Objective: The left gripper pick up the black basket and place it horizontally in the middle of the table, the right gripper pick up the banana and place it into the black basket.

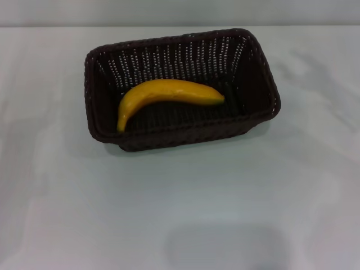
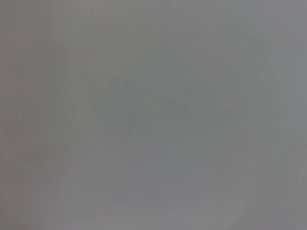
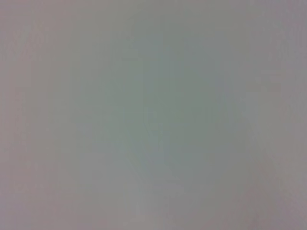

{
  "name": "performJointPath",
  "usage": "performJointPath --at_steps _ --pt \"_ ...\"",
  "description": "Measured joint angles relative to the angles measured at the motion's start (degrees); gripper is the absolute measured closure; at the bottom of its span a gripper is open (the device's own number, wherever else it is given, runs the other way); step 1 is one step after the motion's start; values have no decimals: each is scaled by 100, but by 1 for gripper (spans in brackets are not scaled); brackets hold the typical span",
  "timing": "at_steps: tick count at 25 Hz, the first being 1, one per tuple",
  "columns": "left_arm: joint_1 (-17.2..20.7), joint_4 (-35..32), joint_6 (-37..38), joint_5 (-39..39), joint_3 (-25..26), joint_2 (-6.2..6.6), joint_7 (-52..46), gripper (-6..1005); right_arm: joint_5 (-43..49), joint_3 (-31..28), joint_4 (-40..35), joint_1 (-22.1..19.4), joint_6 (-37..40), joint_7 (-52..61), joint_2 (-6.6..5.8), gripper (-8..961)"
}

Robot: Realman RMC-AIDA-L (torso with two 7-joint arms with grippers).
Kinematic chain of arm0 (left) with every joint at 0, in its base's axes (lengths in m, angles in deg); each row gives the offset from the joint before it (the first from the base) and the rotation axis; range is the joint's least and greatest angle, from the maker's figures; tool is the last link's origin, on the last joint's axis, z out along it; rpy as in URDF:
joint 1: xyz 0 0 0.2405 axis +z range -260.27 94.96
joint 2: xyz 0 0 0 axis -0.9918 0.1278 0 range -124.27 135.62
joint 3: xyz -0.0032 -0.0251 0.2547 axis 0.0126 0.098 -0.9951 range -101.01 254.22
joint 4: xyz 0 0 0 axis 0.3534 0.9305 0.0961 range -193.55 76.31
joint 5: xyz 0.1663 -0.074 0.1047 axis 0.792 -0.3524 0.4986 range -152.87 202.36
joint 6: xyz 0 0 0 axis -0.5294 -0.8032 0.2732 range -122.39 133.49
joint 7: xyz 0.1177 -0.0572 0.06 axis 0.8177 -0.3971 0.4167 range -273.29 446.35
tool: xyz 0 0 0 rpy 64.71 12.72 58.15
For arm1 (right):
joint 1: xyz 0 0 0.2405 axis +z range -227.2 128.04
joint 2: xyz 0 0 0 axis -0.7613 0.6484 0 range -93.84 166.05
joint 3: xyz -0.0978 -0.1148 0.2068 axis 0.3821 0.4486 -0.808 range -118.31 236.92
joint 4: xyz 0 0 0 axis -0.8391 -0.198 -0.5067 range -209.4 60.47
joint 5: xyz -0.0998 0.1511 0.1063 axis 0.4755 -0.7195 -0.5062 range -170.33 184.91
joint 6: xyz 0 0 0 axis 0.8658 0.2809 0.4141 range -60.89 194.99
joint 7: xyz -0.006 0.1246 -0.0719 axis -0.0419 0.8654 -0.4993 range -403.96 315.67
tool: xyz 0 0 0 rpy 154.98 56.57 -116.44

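The black basket (image 1: pixel 260 90) stands on the white table (image 1: pixel 180 202) in the head view, a little back of the middle, its long side running left to right. The yellow banana (image 1: pixel 163 94) lies inside it on the basket floor, its stem end toward the left front corner and its brown tip toward the right. Neither gripper nor arm shows in the head view. Both wrist views show only plain pale surface, with no fingers, basket or banana.
A faint grey shadow (image 1: pixel 225 247) lies on the table near its front edge. The table's far edge runs along the top of the head view.
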Motion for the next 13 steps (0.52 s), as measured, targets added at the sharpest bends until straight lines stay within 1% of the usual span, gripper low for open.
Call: performJointPath --at_steps 1,2,4,7,8,9,10,11,13 --pt "-4 1 6 1 -2 -1 7 129 -316 -266 -504 15 -350 -376 8 80" --pt "-7 13 9 0 -1 -1 15 129 -489 -433 -830 -14 -543 -755 17 80" --pt "-19 50 3 1 -2 -2 29 129 -760 -636 -1290 -154 -726 -1795 27 80" --pt "-27 70 -6 7 -3 2 46 129 -846 -671 -1567 -410 -416 -3510 30 80" --pt "-28 72 -7 11 -4 2 49 129 -868 -678 -1658 -448 -281 -3861 31 80" --pt "-28 72 -7 9 -4 2 49 129 -895 -685 -1802 -499 -93 -4301 34 80" --pt "-28 73 -8 10 -7 2 49 129 -1002 -706 -2085 -529 269 -4854 37 80" --pt "-28 74 -8 12 -9 2 50 129 -1002 -706 -2085 -529 269 -4854 37 80" --pt "-28 75 -9 16 -11 -1 51 129 -1060 -714 -2284 -532 568 -5156 38 80"
